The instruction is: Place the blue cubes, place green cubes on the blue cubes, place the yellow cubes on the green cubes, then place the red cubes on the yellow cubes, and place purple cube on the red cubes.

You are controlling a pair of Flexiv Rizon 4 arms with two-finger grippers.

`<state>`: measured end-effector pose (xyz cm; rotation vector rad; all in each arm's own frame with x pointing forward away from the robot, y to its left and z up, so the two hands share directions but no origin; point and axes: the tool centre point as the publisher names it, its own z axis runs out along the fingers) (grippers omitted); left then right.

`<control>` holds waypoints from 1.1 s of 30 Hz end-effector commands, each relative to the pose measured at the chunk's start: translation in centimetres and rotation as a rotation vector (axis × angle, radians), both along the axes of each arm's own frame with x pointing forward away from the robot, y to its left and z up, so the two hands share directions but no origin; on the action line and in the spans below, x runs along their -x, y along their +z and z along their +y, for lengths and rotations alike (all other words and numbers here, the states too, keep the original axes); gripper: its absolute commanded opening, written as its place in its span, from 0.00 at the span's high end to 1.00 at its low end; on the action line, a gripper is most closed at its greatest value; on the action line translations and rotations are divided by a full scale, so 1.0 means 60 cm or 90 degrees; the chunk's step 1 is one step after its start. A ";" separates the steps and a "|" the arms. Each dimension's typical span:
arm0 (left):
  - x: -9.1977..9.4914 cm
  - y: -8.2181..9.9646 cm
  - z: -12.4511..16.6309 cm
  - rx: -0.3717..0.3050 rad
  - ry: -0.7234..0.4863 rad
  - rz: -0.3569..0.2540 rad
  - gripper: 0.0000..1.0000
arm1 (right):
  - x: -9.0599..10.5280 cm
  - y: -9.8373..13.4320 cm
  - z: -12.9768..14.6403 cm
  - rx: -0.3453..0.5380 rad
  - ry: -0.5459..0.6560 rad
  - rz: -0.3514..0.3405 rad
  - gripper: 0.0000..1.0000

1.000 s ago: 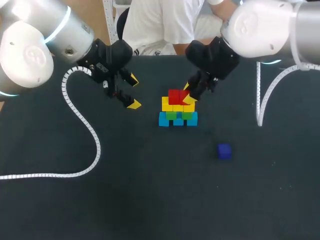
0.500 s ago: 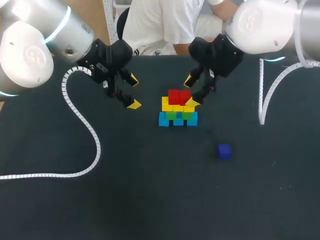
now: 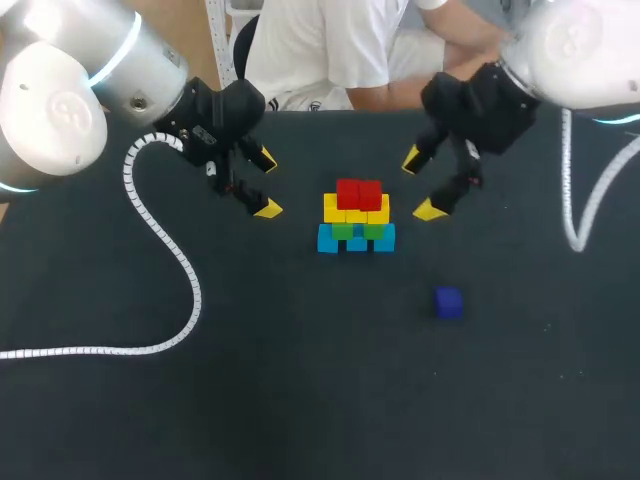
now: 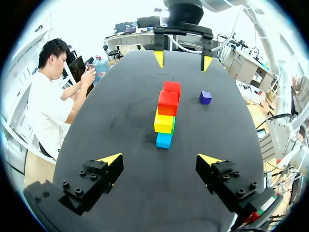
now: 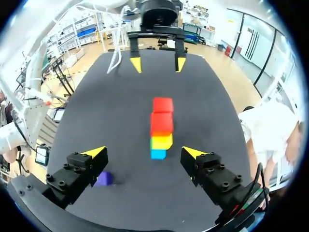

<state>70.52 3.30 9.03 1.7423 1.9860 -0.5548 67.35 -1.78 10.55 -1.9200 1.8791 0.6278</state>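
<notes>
The right claw [image 3: 421,186] is open and empty, its two yellow tips spread wide with nothing between them. It hangs just right of the stack, apart from it and not touching any cube. The left claw [image 3: 266,183] is also open and empty. It sits left of the stack, with a gap of bare table [image 3: 300,380] between them.

Between the two claws stands the stack. The blue cubes [image 3: 356,240] form the bottom row on the table and the green cubes [image 3: 355,230] sit on them. The yellow cubes [image 3: 356,210] are above those, and the red cubes [image 3: 359,192] are on top. From the left wrist the layers look squarely set and upright, with no lean that I can see.

The purple cube [image 3: 448,302] lies alone on the table, to the right of the stack and nearer, well apart from it. In the right wrist view it shows close beside one finger of that claw and inside the gap between the fingers.

As I judge it, four of the five layers are done and only the last step is left. The purple cube must be picked up and set on the red cubes. The right claw is the nearer one to it, so that arm looks the likelier to take it. The top is narrow, so the placing will call for care.

No brand, label or writing can be read on the cubes, the table or the claws.
</notes>
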 end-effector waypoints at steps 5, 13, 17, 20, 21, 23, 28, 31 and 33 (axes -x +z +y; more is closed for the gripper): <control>-0.003 -0.001 0.001 0.001 -0.002 0.001 0.00 | 0.079 -0.022 -0.044 0.011 -0.029 -0.001 0.00; -0.003 -0.001 0.001 0.001 -0.002 0.001 0.00 | 0.120 -0.057 -0.074 0.025 -0.006 -0.004 0.00; -0.003 -0.001 0.001 0.001 -0.002 0.001 0.00 | 0.130 -0.076 -0.089 0.036 0.016 0.001 0.00; -0.003 -0.001 0.001 0.001 -0.002 0.001 0.00 | 0.141 -0.090 -0.099 0.048 0.035 0.002 0.00; -0.003 -0.001 0.001 0.001 -0.002 0.001 0.00 | 0.146 -0.096 -0.102 0.050 0.042 0.004 0.00; -0.003 -0.001 0.001 0.001 -0.002 0.001 0.00 | 0.154 -0.109 -0.107 0.061 0.048 0.008 0.00; -0.003 -0.001 0.001 0.001 -0.002 0.001 0.00 | 0.168 -0.135 -0.112 0.065 0.000 0.035 0.00; -0.003 -0.001 0.001 0.001 -0.002 0.001 0.00 | 0.174 -0.142 -0.105 0.057 -0.019 0.037 0.00; -0.003 -0.001 0.001 0.001 -0.002 0.001 0.00 | 0.176 -0.149 -0.100 0.052 -0.021 0.037 0.00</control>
